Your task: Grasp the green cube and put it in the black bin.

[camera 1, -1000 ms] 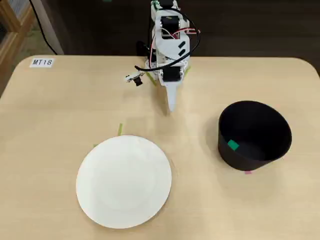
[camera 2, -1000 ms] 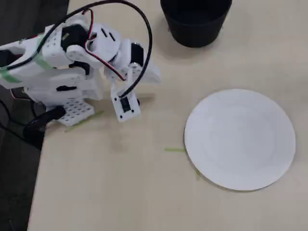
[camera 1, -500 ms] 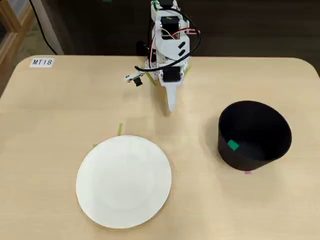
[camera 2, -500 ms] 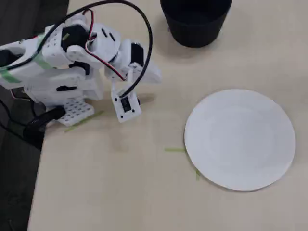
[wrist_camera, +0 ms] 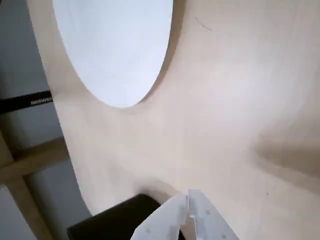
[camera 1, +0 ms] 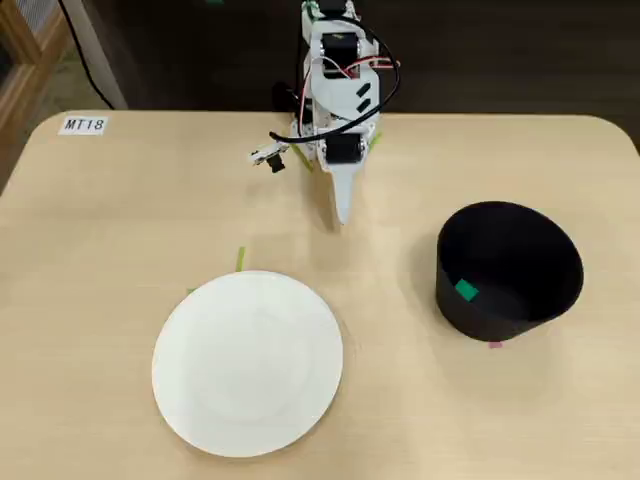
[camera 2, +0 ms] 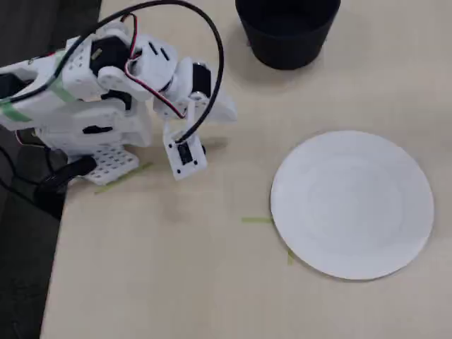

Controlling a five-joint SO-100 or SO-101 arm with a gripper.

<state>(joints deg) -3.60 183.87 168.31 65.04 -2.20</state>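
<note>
The green cube [camera 1: 466,291] lies inside the black bin [camera 1: 545,300], against its inner wall on the left side in a fixed view. The bin stands on the worktop [camera 1: 120,220], to the right of the white plate [camera 1: 248,362] and well apart from it. The arm is folded back near the worktop's far edge, its end effector [camera 1: 341,215] pointing down just above the surface, away from both. In the wrist view the end effector's white fingers [wrist_camera: 206,215] are pressed together, holding nothing. Thin green tape strips [camera 1: 240,258] sit beside the plate's rim.
</note>
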